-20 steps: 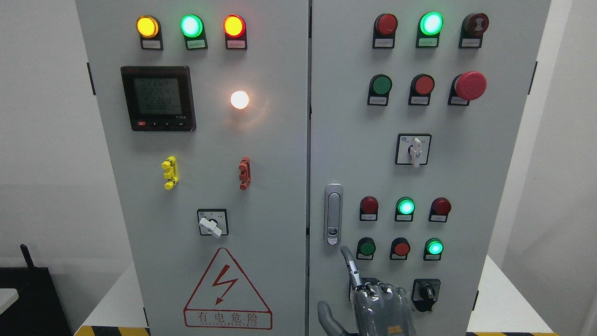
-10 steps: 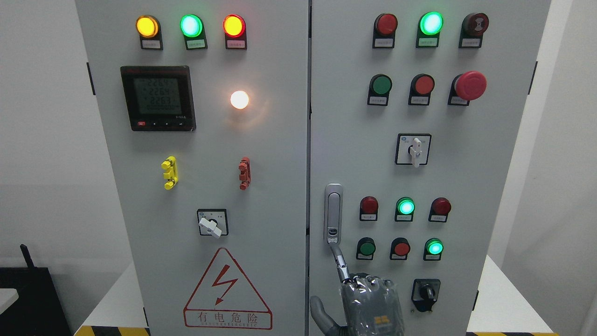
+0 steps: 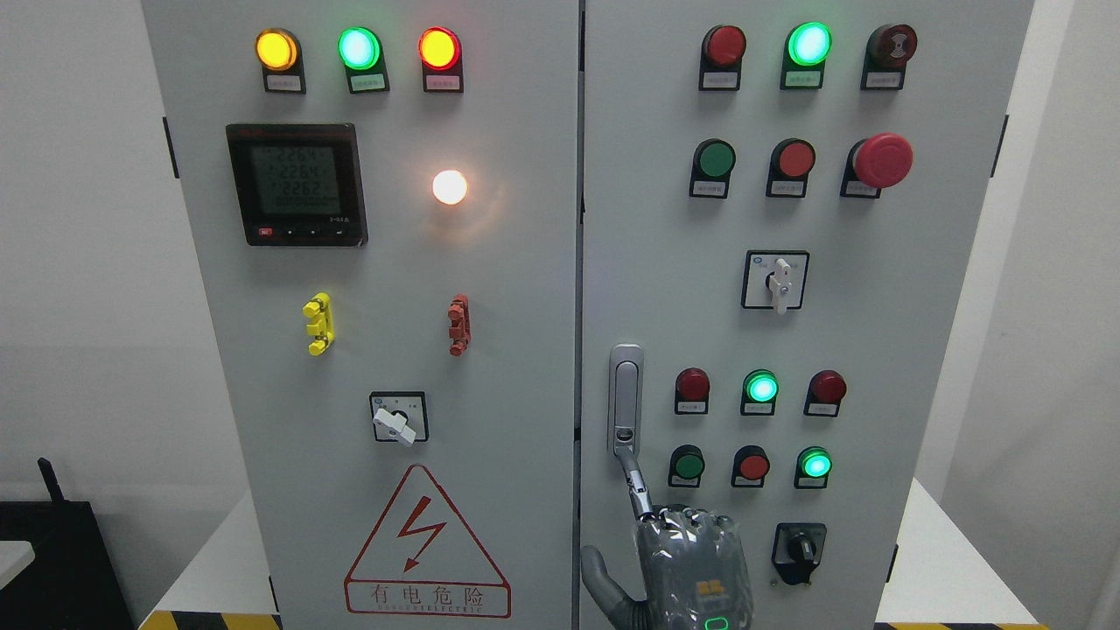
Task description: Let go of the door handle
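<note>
Door handle [image 3: 625,398] is seen upright and flush at the left edge of the right cabinet door [image 3: 665,262], not yet sprung out. Compared with a second ago, the right hand [image 3: 691,560] has shifted left: its outstretched index finger [image 3: 637,486] is now set against the handle's lower end, the other fingers curled, nothing grasped. The release press is judged just begun. One handle, one hand, three selector switches [image 3: 398,418] and four lit green lamps [image 3: 359,48] are counted.
</note>
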Available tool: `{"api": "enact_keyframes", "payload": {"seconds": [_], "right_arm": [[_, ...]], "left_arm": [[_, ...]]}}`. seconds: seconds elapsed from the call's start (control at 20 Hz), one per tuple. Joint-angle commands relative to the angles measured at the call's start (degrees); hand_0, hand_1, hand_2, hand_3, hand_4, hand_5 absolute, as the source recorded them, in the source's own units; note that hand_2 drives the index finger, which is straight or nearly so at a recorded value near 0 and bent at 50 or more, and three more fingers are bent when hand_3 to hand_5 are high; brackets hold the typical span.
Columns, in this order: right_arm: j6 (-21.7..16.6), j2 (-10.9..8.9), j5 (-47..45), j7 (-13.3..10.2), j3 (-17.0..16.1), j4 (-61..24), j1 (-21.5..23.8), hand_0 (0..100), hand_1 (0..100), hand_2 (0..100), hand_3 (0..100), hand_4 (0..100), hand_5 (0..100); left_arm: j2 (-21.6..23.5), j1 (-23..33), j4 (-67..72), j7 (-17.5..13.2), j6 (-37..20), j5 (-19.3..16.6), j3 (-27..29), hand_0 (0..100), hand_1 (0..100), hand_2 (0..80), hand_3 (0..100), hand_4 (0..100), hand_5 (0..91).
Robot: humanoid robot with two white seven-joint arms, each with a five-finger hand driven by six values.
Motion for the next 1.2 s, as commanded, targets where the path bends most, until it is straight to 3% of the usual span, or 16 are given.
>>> {"api": "enact_keyframes", "payload": {"seconds": [0.0,0.15,0.8,1.15], "right_arm": [[0.1,0.11,0.1,0.3,0.0,1.0,-0.2,31,40,0,100,100,100],[0.1,0.11,0.1,1.6,0.0,0.9,-0.2,32,40,0,100,100,100],[0.8,0.11,0.0,1.9,-0.2,0.8,-0.3,32,40,0,100,100,100],[0.8,0.20,-0.1,3.5,-0.2,0.7,-0.2,33,40,0,100,100,100]], "left_arm": [[0.0,-0.9,1.4,0.0,0.0,-1.6,0.1,12,39,0.0,0,0,0.0],[0.0,-0.9,1.4,0.0,0.0,-1.7,0.1,12,39,0.0,0,0,0.0],[0.0,-0.9,1.4,0.0,0.0,-1.6,0.1,12,39,0.0,0,0,0.0],[0.0,-0.9,1.3,0.0,0.0,-1.6,0.1,12,39,0.0,0,0,0.0]]}}
